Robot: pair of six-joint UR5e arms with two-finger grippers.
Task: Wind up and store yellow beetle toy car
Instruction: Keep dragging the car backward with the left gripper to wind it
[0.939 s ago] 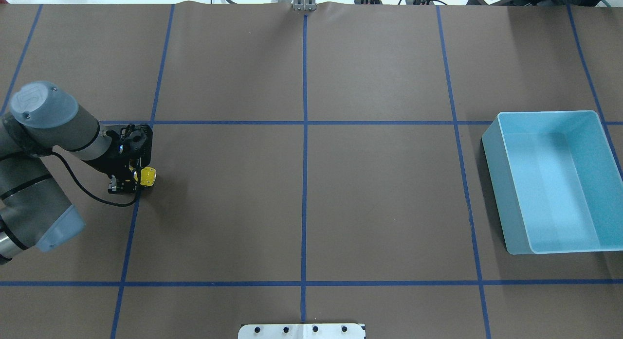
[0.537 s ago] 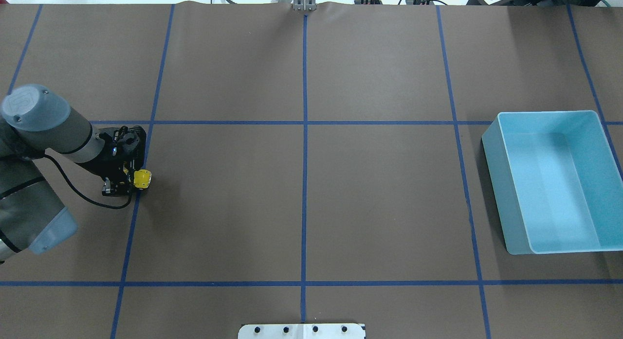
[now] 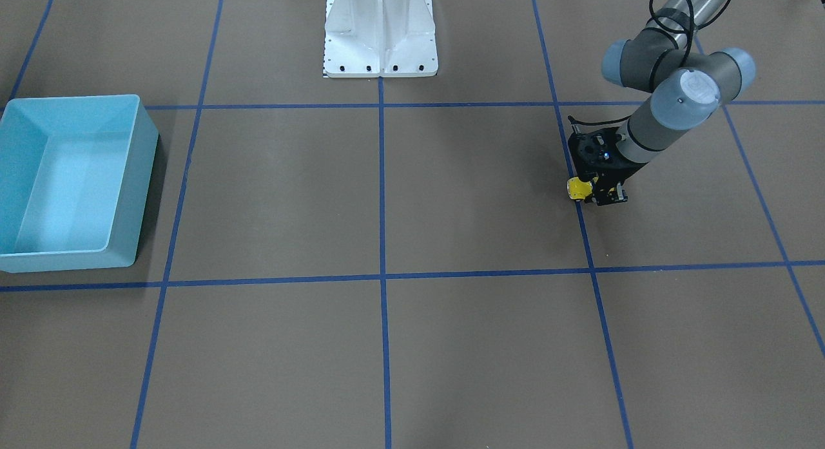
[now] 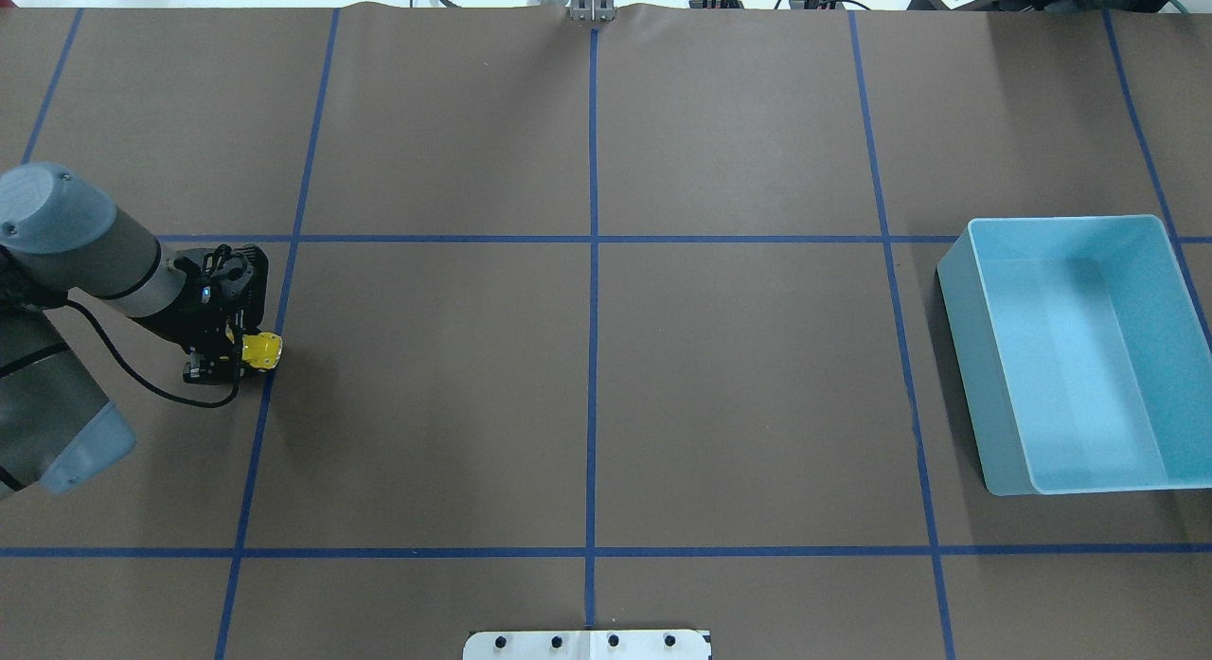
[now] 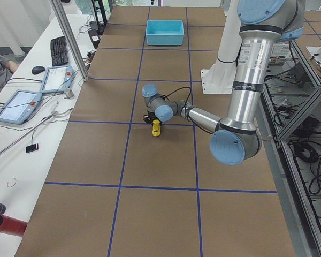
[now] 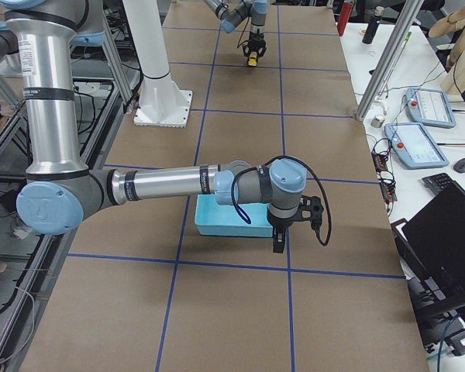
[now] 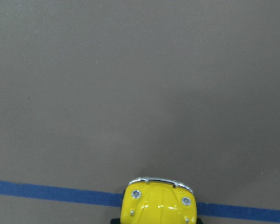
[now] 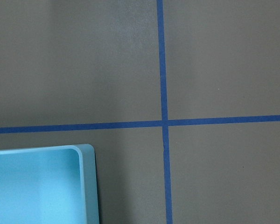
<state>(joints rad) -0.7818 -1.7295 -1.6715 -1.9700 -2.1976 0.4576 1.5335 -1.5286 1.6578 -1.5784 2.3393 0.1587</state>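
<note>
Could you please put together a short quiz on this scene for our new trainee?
1. True or false: the toy car lies inside the bin.
2. What holds the toy car? A. the left gripper; B. a person's hand; C. nothing, it stands free.
3. Fill in the blank: the bin stands on the robot's ___ side of the table.

Key: 1 false; 2 A; 3 right.
</note>
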